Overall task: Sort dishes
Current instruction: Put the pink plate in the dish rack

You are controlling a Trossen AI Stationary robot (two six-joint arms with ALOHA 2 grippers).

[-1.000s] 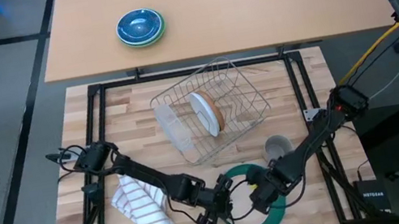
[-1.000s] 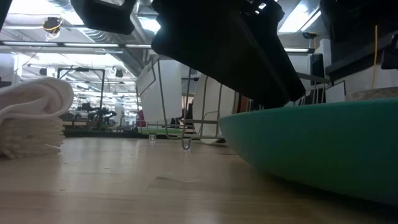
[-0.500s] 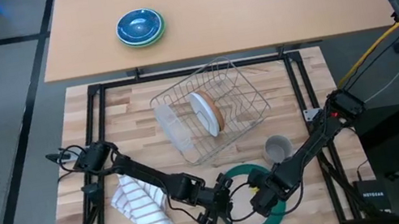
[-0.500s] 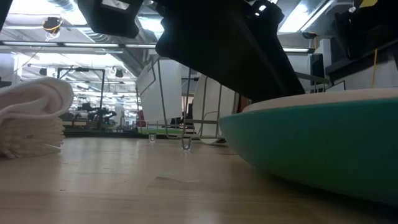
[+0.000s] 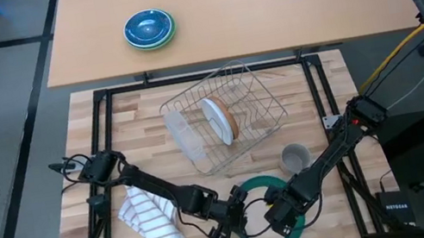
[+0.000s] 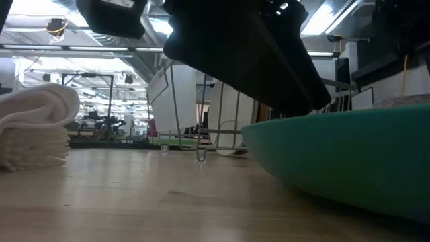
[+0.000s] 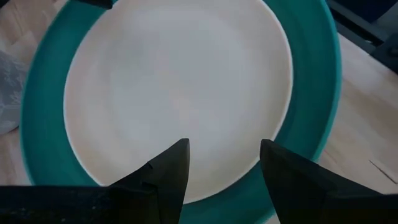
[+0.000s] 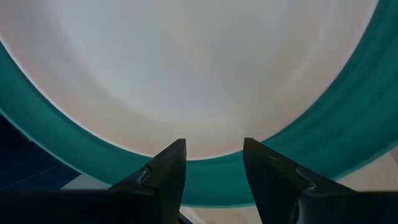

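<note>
Looking down, you see both hands meet over the green plate (image 5: 266, 214) at the near edge of the surface (image 5: 150, 117). Your left hand (image 7: 221, 163) hangs just above the plate's rim, its fingers apart with nothing between them. Your right hand (image 8: 213, 158) sits just above the opposite rim, fingers apart and also empty. Each hand looks down into the pale middle of the plate, so you are probably lined up to grab an edge, one hand from each side. A big flat plate lies low on the wood, and that may be why two hands come in.

Farther out from both hands stands the wire rack (image 5: 225, 117). The white plate (image 5: 218, 121) and the tan plate (image 5: 231, 121) stand on edge in it, touching. It is hard to tell if either finger touches the green rim yet. A grey mug (image 5: 294, 156) sits just beside your right hand, so watch it.
</note>
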